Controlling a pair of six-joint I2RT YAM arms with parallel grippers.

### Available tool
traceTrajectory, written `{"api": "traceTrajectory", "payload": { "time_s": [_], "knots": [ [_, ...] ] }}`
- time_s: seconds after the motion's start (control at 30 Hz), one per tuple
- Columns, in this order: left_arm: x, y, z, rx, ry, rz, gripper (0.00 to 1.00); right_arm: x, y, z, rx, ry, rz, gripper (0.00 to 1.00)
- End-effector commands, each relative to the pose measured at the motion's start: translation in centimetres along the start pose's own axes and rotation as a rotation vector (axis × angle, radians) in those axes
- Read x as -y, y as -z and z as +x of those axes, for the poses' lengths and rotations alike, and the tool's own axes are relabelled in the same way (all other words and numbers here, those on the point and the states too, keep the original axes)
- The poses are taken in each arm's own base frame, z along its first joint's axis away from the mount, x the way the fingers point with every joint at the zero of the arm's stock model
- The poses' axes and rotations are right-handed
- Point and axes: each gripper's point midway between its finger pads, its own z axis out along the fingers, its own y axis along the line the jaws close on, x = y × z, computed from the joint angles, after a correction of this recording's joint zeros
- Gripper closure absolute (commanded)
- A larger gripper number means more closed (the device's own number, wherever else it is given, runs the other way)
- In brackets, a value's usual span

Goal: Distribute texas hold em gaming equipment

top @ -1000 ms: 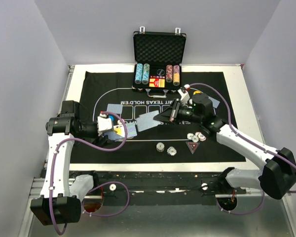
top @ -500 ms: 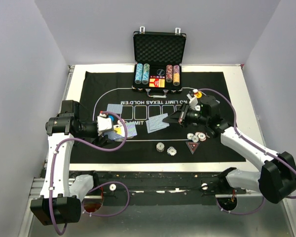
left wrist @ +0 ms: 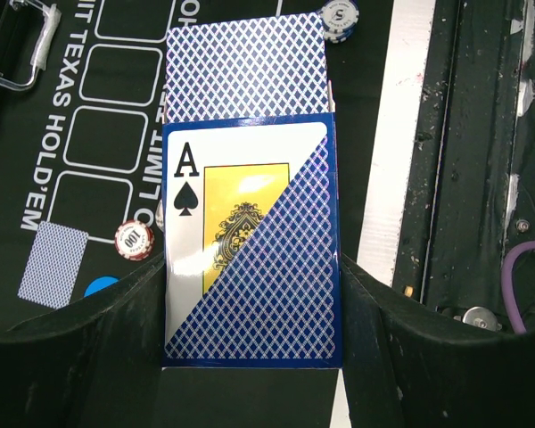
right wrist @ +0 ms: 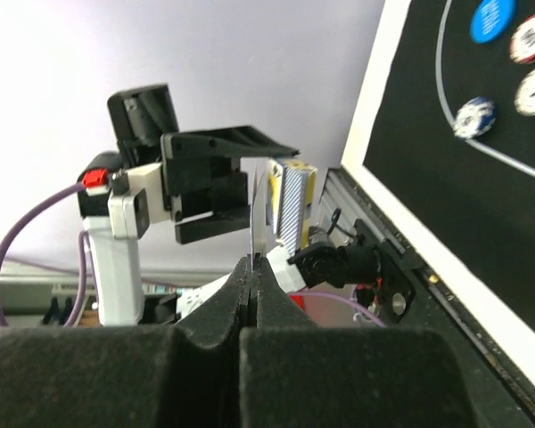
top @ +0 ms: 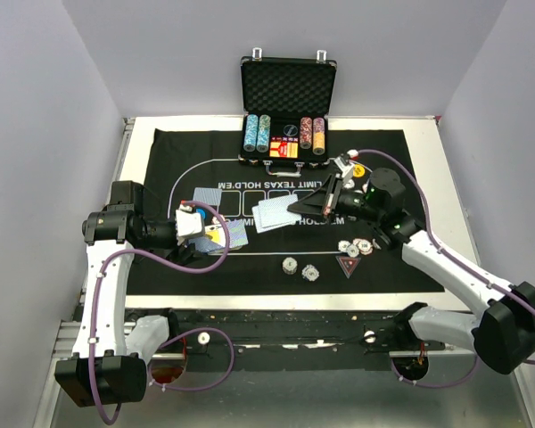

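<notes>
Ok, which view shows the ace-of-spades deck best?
Left wrist: the deck sits large and face-on, its ace readable. Top external shows it small and partly hidden by the arm; right wrist shows only its edge, far off.

I am pressing my right gripper [top: 296, 209] fully together; a second ago its jaws were standing a hair apart. I am shifting the two blue-backed cards [top: 272, 215] pinched in it. Half a second ago the cards were hanging nearer my bases and further right over the black mat [top: 383, 152], and now they are sitting further left and further from my bases. My right wrist is also travelling. Through the last second it is drawing back to the right, away from the middle of the mat, while the fingertips are now reaching left again from where they were half a second ago.
</notes>
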Motion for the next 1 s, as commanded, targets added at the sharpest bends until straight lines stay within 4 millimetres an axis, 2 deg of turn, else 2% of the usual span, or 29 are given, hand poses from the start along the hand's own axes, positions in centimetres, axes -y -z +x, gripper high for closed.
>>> {"api": "traceTrajectory", "payload": {
  "time_s": [0.0, 0.23, 0.53, 0.97],
  "knots": [
    [-0.2, 0.1, -1.8, 0.075, -0.035, -0.001, 0.53, -2.2, -1.4, 1.5, -0.055, 0.015, -0.067, 0.99],
    [-0.1, 0.2, -1.8, 0.072, -0.04, -0.004, 0.53, -1.8, -3.9, 3.3, -0.105, 0.019, -0.06, 0.99],
    [0.0, 0.1, -1.8, 0.074, -0.042, -0.004, 0.53, -0.5, -4.8, 4.1, -0.125, 0.011, -0.019, 0.99],
    [0.1, 0.2, -1.8, 0.072, -0.044, -0.001, 0.53, 0.4, -6.1, 3.9, -0.142, 0.007, 0.02, 0.99]
  ]
}}
